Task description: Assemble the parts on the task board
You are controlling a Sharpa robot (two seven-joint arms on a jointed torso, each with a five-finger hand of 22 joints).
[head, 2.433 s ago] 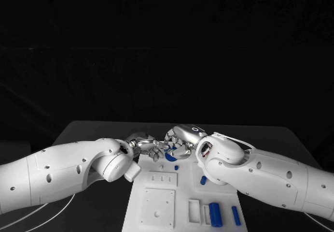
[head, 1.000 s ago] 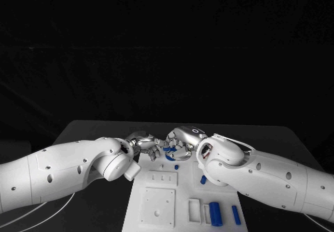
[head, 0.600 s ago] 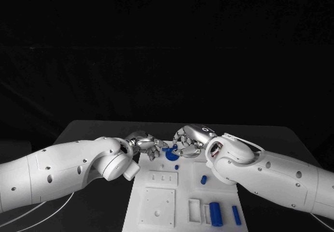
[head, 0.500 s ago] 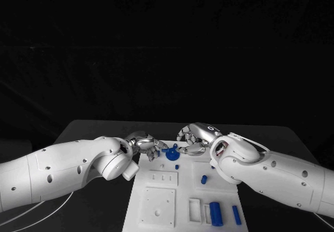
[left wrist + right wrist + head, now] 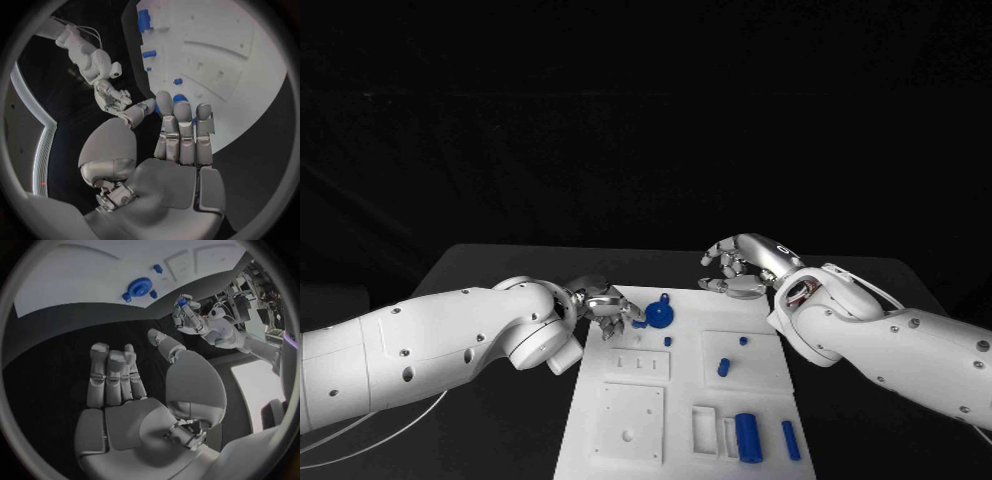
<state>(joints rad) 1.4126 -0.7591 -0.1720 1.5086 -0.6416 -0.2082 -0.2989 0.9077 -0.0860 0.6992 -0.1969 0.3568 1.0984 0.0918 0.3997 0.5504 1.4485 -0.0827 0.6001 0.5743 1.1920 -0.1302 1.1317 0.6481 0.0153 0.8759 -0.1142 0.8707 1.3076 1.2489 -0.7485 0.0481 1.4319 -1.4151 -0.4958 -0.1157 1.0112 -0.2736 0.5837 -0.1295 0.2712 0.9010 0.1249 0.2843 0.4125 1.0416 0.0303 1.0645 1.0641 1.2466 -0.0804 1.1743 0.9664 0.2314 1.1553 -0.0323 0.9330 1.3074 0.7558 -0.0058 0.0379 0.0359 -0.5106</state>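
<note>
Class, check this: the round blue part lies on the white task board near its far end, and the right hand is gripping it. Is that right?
Not quite. The round blue part does lie on the white task board near its far end, but the right hand holds nothing: it hangs apart from the part with its fingers spread, as the head view shows.

Dark room with a black tabletop

The tabletop [image 5: 502,265] is black and reaches back to a straight far edge. Behind it hangs a black backdrop [image 5: 646,120] with faint folds, like a curtain. The light falls from above on the tabletop, and the backdrop is almost unlit.
</note>
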